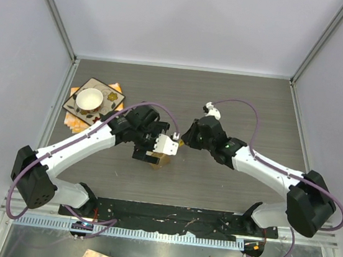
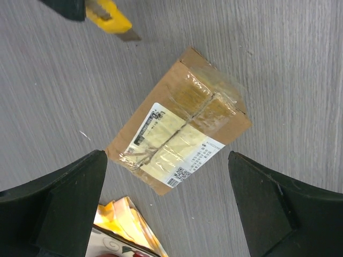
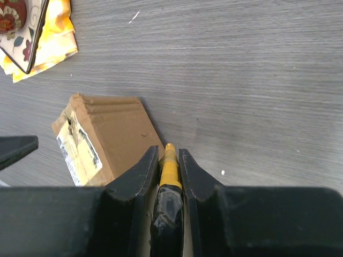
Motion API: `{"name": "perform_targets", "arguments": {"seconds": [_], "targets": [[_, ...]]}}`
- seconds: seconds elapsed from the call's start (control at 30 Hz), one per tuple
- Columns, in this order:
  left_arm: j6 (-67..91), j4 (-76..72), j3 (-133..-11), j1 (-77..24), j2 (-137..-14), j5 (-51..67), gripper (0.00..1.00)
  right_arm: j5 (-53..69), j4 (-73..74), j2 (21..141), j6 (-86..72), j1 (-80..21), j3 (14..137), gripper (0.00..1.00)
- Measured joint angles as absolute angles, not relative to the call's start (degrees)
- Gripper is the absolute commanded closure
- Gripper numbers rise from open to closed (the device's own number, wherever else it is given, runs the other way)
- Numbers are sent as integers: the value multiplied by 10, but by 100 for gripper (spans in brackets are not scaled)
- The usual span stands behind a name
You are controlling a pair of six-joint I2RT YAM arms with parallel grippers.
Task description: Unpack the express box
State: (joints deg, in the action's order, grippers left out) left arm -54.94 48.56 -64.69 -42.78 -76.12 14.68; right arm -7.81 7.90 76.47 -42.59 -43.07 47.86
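Bases of the 2 arms stand at the near edge of the grey wood-grain tabletop (image 1: 243, 106), and both arms lean forward and inward so that their wrists nearly meet at mid-table. The left arm (image 1: 82, 146) rises from the left corner and bends down over the express box (image 1: 162, 161), of which the overhead view gives only a brown sliver under the wrist. The right arm (image 1: 261, 166) comes in from the right corner, its wrist pointing left toward the same spot.

The left wrist view shows what the overhead view hides. The left fingers (image 2: 61, 206) stand wide apart, 1 at each lower corner of the view, hanging above the box with neither touching it. The box lies flat on the tabletop, turned diagonally, top face up, with a white printed label and clear tape along its seam. Beyond its far corner, the blade of the yellow utility knife (image 2: 112, 17) points toward it, apart from the cardboard.

The right wrist view gives the grip. The right fingers (image 3: 143, 174) are clamped on the knife, its yellow nose poking out between them, with the box just left of the tip.

Farther off to the left, a patterned card (image 1: 109, 98) carrying a white cup (image 1: 90, 99) rests on yellow-orange paper (image 3: 51, 48).
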Motion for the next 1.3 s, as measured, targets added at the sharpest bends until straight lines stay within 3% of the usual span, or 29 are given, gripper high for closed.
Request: {"name": "perform_targets", "arguments": {"seconds": [0.67,1.3], "targets": [[-599,358,-544,-454,-753,51,0,-77,-117,959,-487,-429,561,99],[-422,409,-598,-480,-728,42,0,30,-161,987,-513,-418,564,99]]}}
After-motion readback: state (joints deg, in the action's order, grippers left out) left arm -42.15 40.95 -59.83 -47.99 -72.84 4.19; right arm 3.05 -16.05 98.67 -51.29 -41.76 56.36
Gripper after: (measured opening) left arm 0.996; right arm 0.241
